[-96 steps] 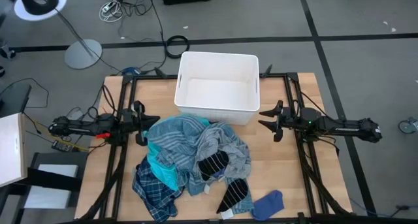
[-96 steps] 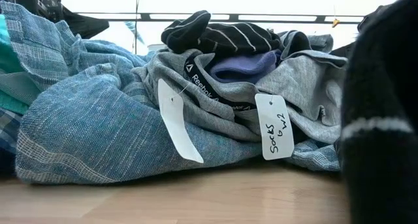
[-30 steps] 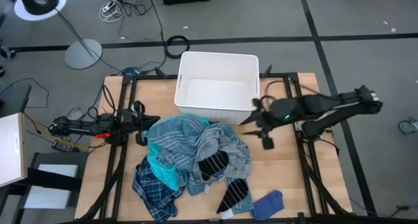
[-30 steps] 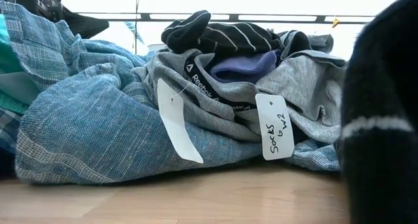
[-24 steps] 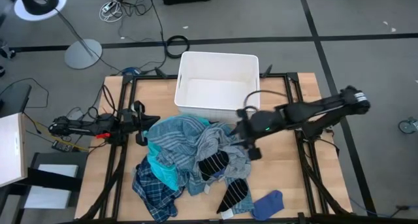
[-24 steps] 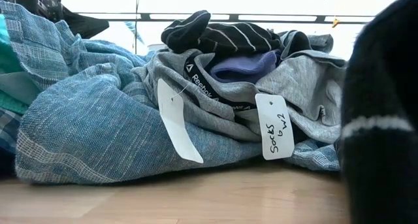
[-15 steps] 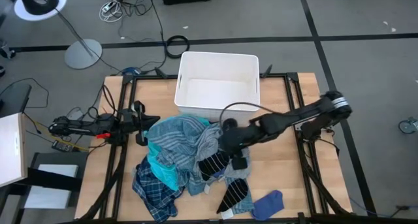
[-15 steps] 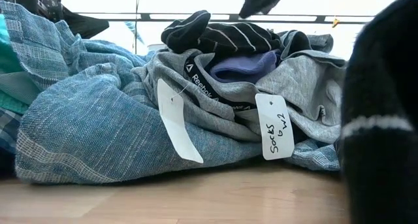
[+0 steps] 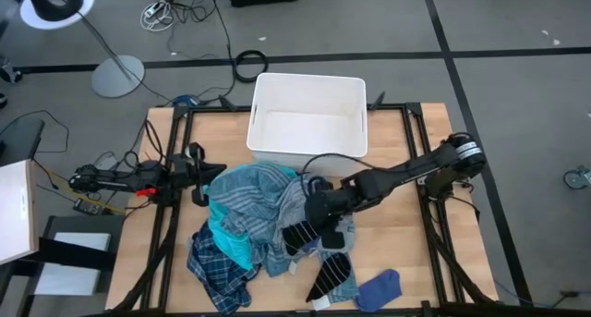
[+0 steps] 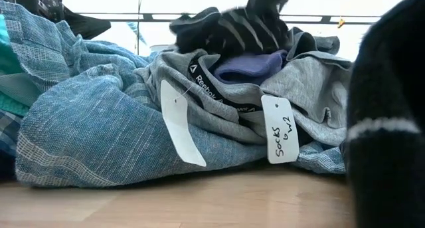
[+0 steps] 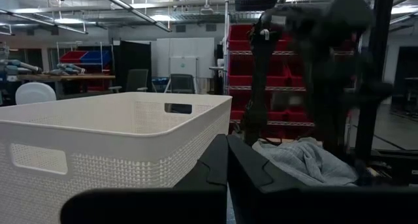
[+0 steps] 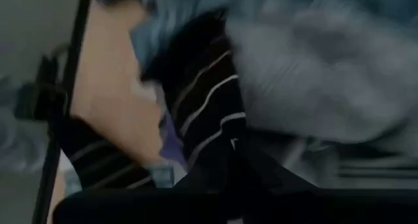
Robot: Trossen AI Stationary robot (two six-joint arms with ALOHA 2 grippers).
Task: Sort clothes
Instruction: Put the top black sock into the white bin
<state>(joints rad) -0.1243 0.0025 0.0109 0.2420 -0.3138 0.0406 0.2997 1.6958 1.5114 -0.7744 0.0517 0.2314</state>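
White bin [image 9: 307,114] beside clothes heap [image 9: 272,226]; right gripper [image 9: 325,226] on heap.

Bin [image 9: 307,123] sits at the far middle of the bench [image 9: 406,262]. Heap of clothes [image 9: 268,229] lies directly in front of it, touching its near wall. Within the heap: striped shirt [image 9: 249,192] on the far left part, grey top [image 9: 319,206] to its right, plaid shirt [image 9: 217,266] at the near left. One striped sock [image 9: 300,232] on top of the grey top; second sock [image 9: 331,275] nearer, at the heap's near edge. Small item [image 9: 379,286] on the bench just right of that sock. Right hand [image 9: 325,226] over the heap, at the upper sock. Left hand [image 9: 199,176] at the heap's left edge.
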